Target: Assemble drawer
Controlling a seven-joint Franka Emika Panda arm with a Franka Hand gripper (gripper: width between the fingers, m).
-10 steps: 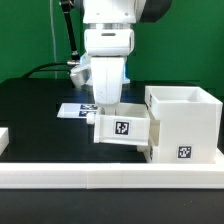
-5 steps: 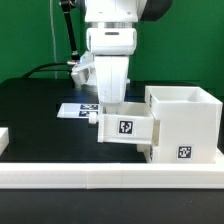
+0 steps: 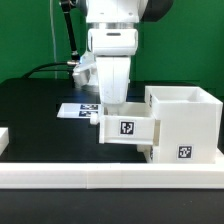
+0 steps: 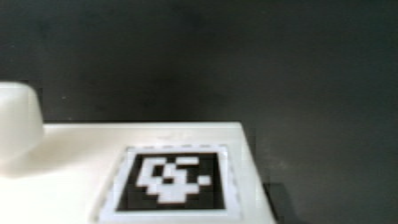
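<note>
A white open-top tray [image 3: 125, 129] with a square tag on its side sits partly inside the tall white housing [image 3: 186, 122] at the exterior view's right. My gripper [image 3: 112, 106] reaches down onto the tray's end away from the housing and is shut on its wall, with the fingertips hidden by the tray. A small knob [image 3: 97, 119] shows at that end. The wrist view shows the tray's tagged white face [image 4: 173, 182] close up and a rounded white part [image 4: 15, 125] beside it, but no fingers. The second tray is shut in the housing, below the open one.
The marker board [image 3: 72, 110] lies on the black table behind the tray. A long low white rail [image 3: 100, 178] runs along the front edge. Another white piece [image 3: 3, 140] shows at the exterior view's left edge. Black cables hang behind the arm.
My gripper and the tray have shifted a little toward the exterior view's right, so the tray sits slightly deeper in the housing.
</note>
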